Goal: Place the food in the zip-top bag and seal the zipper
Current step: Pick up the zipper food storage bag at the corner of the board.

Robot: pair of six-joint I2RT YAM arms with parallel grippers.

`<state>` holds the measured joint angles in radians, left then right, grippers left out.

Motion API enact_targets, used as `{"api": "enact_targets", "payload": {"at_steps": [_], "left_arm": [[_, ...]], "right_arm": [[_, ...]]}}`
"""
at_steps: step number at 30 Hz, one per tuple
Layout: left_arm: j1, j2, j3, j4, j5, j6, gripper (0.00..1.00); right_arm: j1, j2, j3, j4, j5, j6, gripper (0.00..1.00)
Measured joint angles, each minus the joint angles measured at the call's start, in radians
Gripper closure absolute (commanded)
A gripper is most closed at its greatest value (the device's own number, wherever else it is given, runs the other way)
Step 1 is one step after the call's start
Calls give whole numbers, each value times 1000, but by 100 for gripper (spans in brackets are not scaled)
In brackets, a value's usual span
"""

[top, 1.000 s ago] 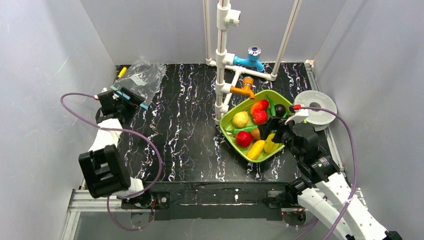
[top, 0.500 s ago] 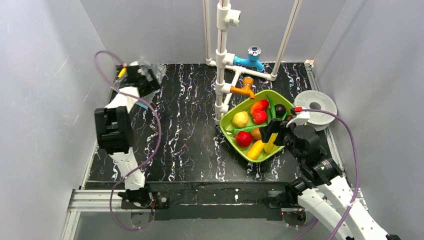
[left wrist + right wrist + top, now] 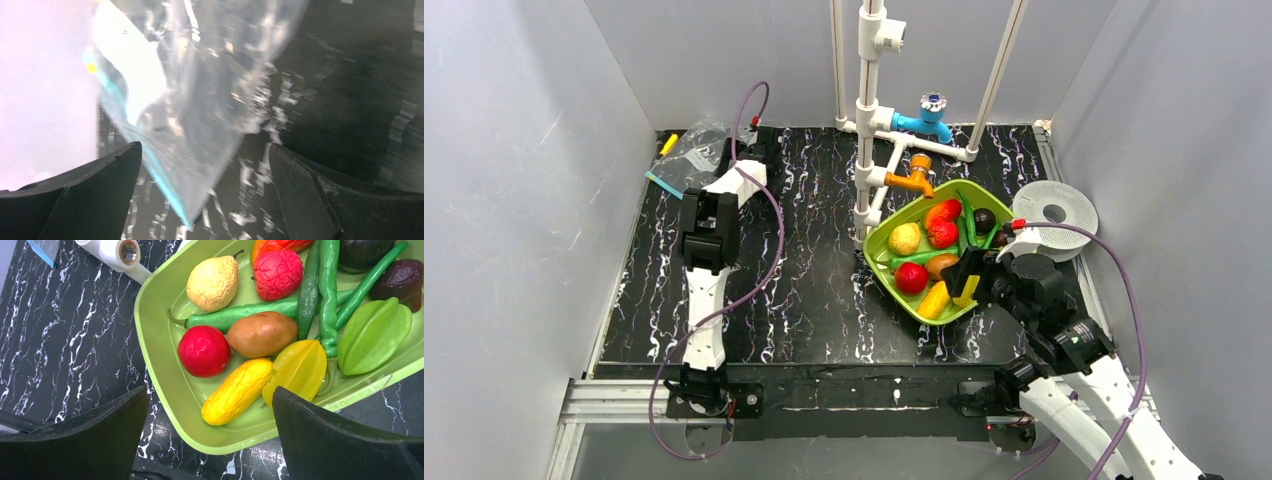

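**Both my jaws standing wide open, gripping nothing**

My left gripper (image 3: 202, 155) is hovering over the zip-top bag (image 3: 200, 90), which is lying in the table's 11 o'clock corner near the left wall. The zipper (image 3: 150, 165) is running along its edge. My right gripper (image 3: 210, 395) is hanging above the food (image 3: 204, 350) in the lime tray (image 3: 160, 310) at 3 o'clock. A white pipe (image 3: 117, 252) is crowding the tray's 11 o'clock rim.

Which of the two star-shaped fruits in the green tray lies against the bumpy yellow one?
The yellow star fruit; the green star fruit sits apart, beyond a long green pod.
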<state>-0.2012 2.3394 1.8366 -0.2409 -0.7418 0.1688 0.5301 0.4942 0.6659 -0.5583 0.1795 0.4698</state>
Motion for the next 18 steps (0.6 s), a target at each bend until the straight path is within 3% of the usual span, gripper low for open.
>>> {"api": "enact_targets", "payload": {"at_steps": [2,4,7,11,12,18], "left_arm": [[10,29,23,11,-72,45,0],[16,41,25,27,-114,77,13],[24,61,30,50,-159,114,42],[23,91,36,52,-164,155,95],[22,92,33,48,-158,161,100],[6,16,-49,-29,-105,118,100]], "right_arm": [[0,-2,0,-10,-3,6,0],[0,0,0,-20,-6,12,0],[0,18,8,-24,-12,24,0],[0,46,23,-24,-30,32,0],[0,53,26,-23,-34,32,0],[0,74,24,-10,-60,32,0]]}}
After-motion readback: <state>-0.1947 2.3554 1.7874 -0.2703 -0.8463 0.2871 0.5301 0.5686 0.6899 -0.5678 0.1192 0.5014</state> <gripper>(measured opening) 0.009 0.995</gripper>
